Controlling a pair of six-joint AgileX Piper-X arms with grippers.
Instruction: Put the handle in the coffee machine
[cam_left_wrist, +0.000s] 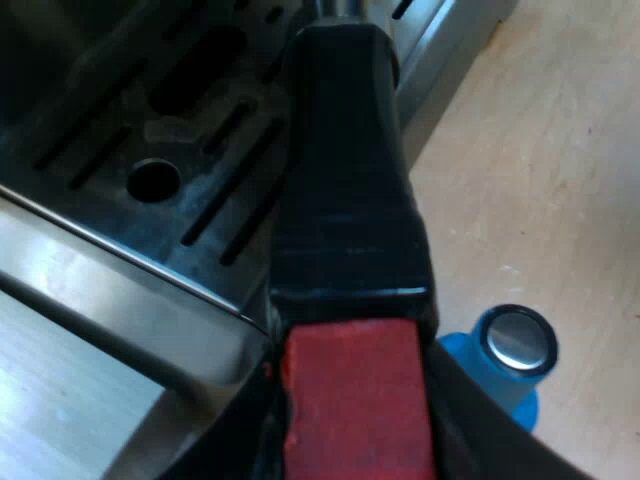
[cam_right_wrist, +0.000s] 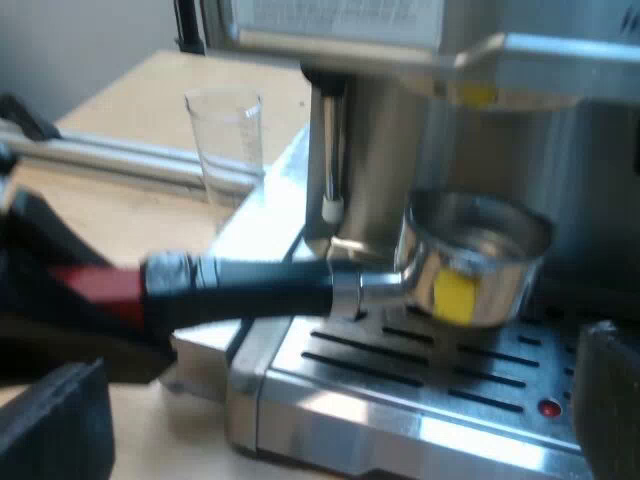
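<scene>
My left gripper (cam_left_wrist: 355, 425) is shut on the red end (cam_left_wrist: 355, 400) of the metal holder's dark handle (cam_left_wrist: 345, 170), which reaches out over the espresso machine's slotted drip tray (cam_left_wrist: 130, 130). In the right wrist view the holder's metal basket (cam_right_wrist: 470, 255), with a yellow mark on it, hovers just above the drip tray (cam_right_wrist: 420, 375) and below the machine's front (cam_right_wrist: 500, 80). The handle (cam_right_wrist: 250, 280) runs level to the left gripper (cam_right_wrist: 40, 300). My right gripper (cam_right_wrist: 330, 410) stands open near the tray's front edge with nothing between its fingers.
A blue tamper (cam_left_wrist: 510, 355) with a shiny metal face stands on the wooden table beside the machine's base. A clear measuring glass (cam_right_wrist: 228, 135) stands on the table next to the machine. The steam wand (cam_right_wrist: 332, 150) hangs down close to the basket.
</scene>
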